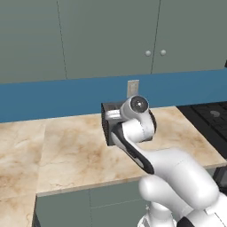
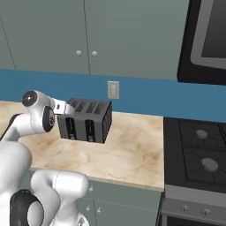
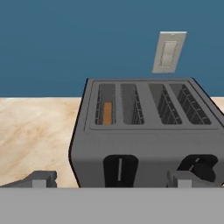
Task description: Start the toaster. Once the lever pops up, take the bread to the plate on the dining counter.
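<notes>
The toaster (image 3: 144, 131) sits on the marble worktop (image 2: 128, 150) against the blue backsplash (image 3: 65, 48), just below a wall outlet (image 3: 169, 51), and we see the bread (image 3: 107, 113) sunk in its leftmost slot, with the lever on that side down, so toasting has begun. Our gripper (image 3: 111, 179) hangs just in front of the toaster's face with its fingers (image 3: 39, 178) spread wide and holding nothing. We judge it is up at the toaster's top to move on to the bread, the lever being already pressed.
</notes>
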